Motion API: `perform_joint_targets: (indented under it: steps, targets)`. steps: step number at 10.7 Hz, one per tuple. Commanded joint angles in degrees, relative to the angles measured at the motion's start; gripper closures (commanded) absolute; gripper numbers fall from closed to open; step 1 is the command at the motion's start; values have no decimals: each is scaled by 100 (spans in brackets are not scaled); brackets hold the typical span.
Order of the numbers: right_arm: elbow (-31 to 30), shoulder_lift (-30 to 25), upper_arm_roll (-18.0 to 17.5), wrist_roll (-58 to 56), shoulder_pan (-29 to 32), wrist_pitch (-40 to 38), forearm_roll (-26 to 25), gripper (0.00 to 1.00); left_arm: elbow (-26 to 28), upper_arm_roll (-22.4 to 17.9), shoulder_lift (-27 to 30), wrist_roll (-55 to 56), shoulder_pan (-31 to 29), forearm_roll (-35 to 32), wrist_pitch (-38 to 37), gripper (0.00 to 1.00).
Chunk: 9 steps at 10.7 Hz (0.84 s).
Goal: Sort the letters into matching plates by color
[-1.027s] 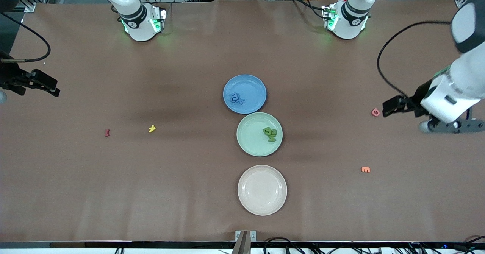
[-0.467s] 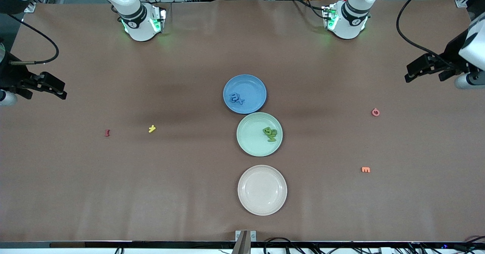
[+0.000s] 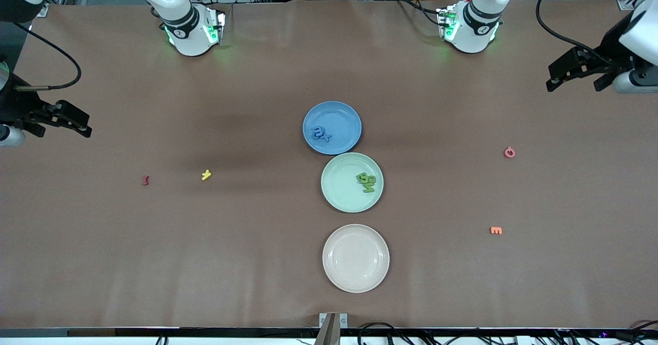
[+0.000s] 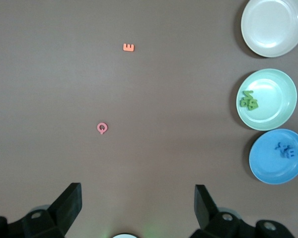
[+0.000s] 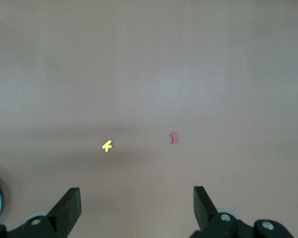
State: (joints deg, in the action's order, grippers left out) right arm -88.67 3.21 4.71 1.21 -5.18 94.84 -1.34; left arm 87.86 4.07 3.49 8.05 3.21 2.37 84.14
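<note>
Three plates stand in a row mid-table. The blue plate [image 3: 342, 121] holds blue letters [image 3: 321, 133]. The mint green plate [image 3: 339, 180] holds green letters [image 3: 366, 182]. The cream plate [image 3: 355, 258], nearest the front camera, is bare. A pink letter [image 3: 509, 152] and an orange letter [image 3: 496, 230] lie toward the left arm's end. A yellow letter [image 3: 206, 175] and a red letter [image 3: 145, 180] lie toward the right arm's end. My left gripper [image 3: 558, 77] hangs open over the table's left-arm end, holding nothing. My right gripper [image 3: 82, 124] hangs open over the right-arm end, also holding nothing.
The brown table [image 3: 257, 262] carries nothing besides the plates and the loose letters. Both arm bases [image 3: 193, 26] stand along its farthest edge. Cables run along the edge nearest the front camera.
My left gripper has risen from beside the pink letter and drawn back toward the bases, at the table's left-arm end. My right gripper shifted slightly toward the plates. No letter moved.
</note>
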Motion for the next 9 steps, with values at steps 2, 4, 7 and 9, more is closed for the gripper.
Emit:
perform_joint_targets:
  steps: [2, 4, 7, 9]
  targets:
    - [-27, 21, 12, 11, -45, 122, 64, 0, 214, 252, 302, 109, -198, 80, -82, 0]
    - [-36, 74, 12, 3, -80, 192, 55, 0, 214, 260, 284, 126, -189, -16, -82, 0]
    - [-36, 118, 12, 11, -124, 210, 37, 0, 214, 243, 223, 38, -242, -218, -65, 0]
    - [-27, 136, 12, 3, -98, 236, 46, 0, 223, 226, 126, 47, -250, -307, 162, 0]
